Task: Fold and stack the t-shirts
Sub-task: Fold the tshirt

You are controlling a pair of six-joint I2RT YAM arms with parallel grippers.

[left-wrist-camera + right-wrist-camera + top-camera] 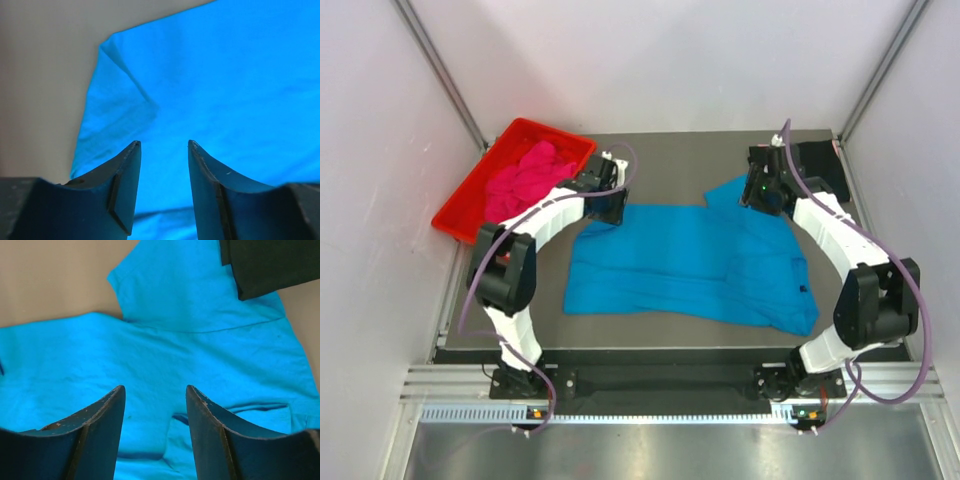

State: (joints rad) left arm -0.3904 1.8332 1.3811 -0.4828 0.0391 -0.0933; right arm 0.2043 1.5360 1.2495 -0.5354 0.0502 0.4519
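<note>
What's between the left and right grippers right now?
Just the turquoise t-shirt spread on the table, its far edge running from left gripper to right gripper; clearest in the top external view.

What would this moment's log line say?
blue t-shirt spread out | pink t-shirt in red tray | black t-shirt far right | left gripper open | right gripper open

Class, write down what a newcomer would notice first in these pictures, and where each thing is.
The turquoise t-shirt lies spread across the table, with the left fingers and right fingers open over its far edge. A pink t-shirt sits crumpled in the red tray, far left.
</note>
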